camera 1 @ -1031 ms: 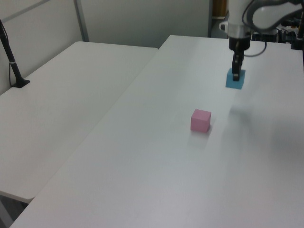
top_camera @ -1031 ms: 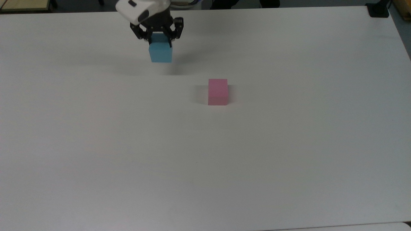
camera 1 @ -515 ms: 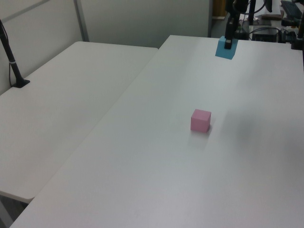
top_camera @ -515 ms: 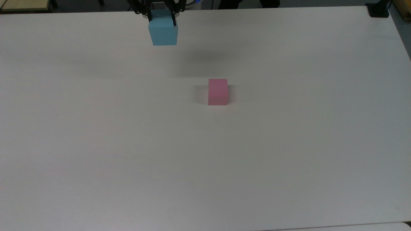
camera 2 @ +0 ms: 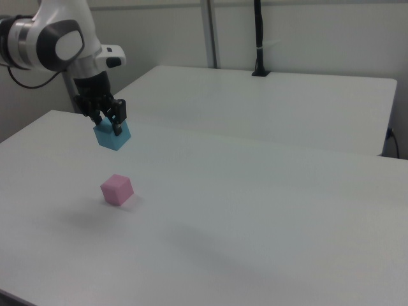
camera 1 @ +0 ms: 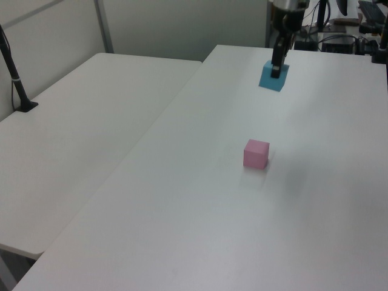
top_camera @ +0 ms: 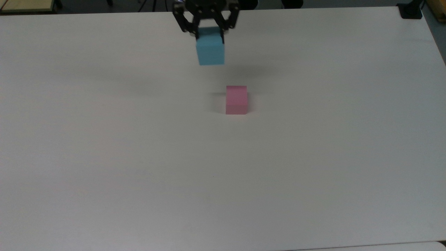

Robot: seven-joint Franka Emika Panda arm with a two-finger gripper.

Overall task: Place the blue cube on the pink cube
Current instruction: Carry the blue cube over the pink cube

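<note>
Since half a second ago my gripper (top_camera: 210,33) has carried the blue cube (top_camera: 210,51), clamped between its fingers, rightward in the top view; it hangs seemingly above the table (top_camera: 104,157), upper-left of the pink cube (top_camera: 236,100).

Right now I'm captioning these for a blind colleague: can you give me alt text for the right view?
A white robot arm's gripper holds a blue cube in the air, above and a little behind a pink cube that sits on a white table. A second white table stands behind, with a black pole at its far edge.
</note>
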